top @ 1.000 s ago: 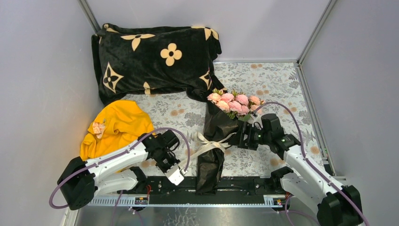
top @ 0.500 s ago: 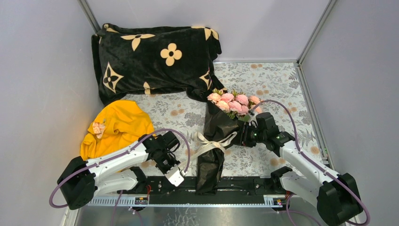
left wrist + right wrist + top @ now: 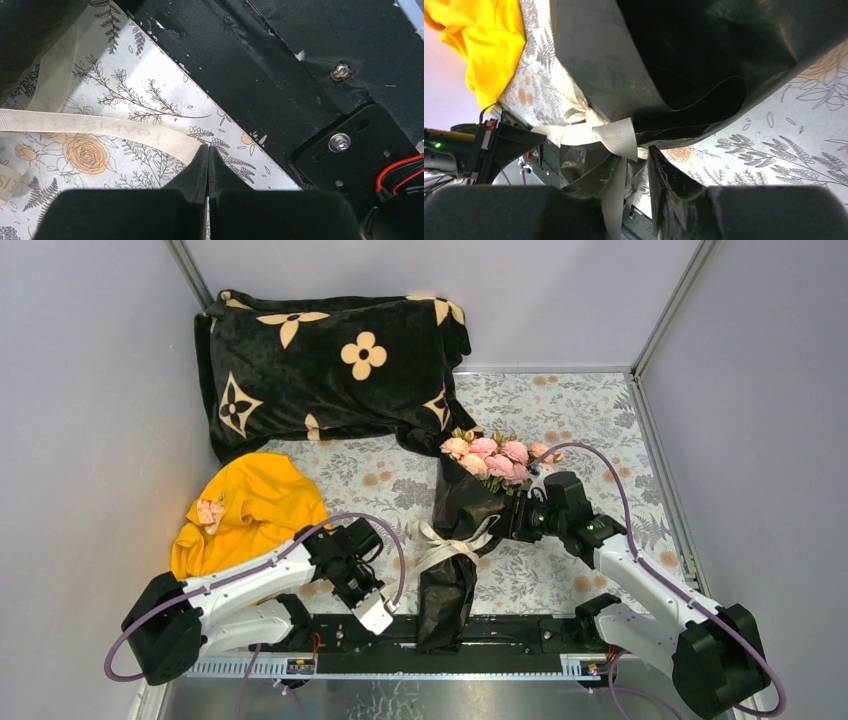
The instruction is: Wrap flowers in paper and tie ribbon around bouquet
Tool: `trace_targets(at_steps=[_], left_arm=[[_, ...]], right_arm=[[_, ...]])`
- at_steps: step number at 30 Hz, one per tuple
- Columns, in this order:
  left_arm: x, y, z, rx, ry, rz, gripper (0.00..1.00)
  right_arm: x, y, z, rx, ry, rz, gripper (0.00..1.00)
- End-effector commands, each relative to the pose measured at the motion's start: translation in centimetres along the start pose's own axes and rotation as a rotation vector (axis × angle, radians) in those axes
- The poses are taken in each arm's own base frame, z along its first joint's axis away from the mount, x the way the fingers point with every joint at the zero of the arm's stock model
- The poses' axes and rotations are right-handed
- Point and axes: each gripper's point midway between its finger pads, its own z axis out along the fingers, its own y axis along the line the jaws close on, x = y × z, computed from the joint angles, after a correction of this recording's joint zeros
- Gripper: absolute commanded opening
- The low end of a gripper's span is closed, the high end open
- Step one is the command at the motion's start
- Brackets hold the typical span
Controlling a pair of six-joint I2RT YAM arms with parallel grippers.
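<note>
Paper-wrapped bouquet (image 3: pixel 460 505) lying on flowered table (image 3: pixel 590 420), right gripper (image 3: pixel 629 165) half-closed around its ribbon (image 3: pixel 616 137) loop, left gripper (image 3: pixel 207 150) pressed fully together at the ribbon's tail, hold unclear.

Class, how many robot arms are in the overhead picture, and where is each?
2. The left arm lies near left of the bouquet; the right arm reaches it from near right. None appears hidden.

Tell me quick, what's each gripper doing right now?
Left gripper: closed, pinching the ribbon end.
Right gripper: jaws straddle the ribbon at the bouquet; firm grip cannot be told.
</note>
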Motion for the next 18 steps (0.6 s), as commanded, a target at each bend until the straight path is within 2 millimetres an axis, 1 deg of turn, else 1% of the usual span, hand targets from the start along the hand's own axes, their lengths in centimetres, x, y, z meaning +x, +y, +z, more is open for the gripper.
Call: trace_targets(at_steps=[1,3,5,8,9,11,12,13,14,15,18], left_arm=[[-0.9,0.8,-0.2,-0.035,-0.034,0.012,0.0],[-1.1,0.8,-0.2,-0.036,-0.047,0.012,0.0],[-1.4,0.9,-0.2,-0.037,-0.06,0.015,0.0],[-1.4,1.1,-0.3,-0.039,-0.059,0.017,0.0],[-1.4,1.2,-0.3,-0.041,-0.056,0.018,0.0],[-1.2,1.5,-0.5,-0.055,-0.042,0.02,0.0],[-1.2,1.8,-0.7,-0.07,-0.035,0.013,0.04],[-1.2,2.4,-0.9,-0.093,-0.026,-0.002,0.33],[-0.9,3.0,-1.3,-0.122,-0.008,-0.024,0.49],[-0.6,3.8,-1.7,-0.16,0.013,-0.053,0.6],[1.1,7.1,-3.8,-0.295,0.038,-0.121,0.61]], right_arm=[[-2.7,0.6,-0.2,0.022,-0.09,-0.063,0.28],[-3.1,0.6,-0.2,0.024,-0.108,-0.07,0.26],[-3.5,0.9,-0.2,0.012,-0.125,-0.078,0.21],[-3.8,1.2,-0.2,0.0,-0.133,-0.085,0.03],[-3.8,1.3,-0.2,0.001,-0.133,-0.091,0.0],[-3.7,1.2,-0.5,0.01,-0.125,-0.102,0.0],[-3.6,1.2,-0.7,0.013,-0.119,-0.107,0.0],[-3.4,1.2,-0.9,0.015,-0.111,-0.114,0.0],[-3.2,1.3,-1.1,0.012,-0.101,-0.121,0.0],[-2.8,1.5,-1.3,0.002,-0.086,-0.131,0.0],[-1.7,2.2,-1.9,-0.024,-0.032,-0.167,0.0]])
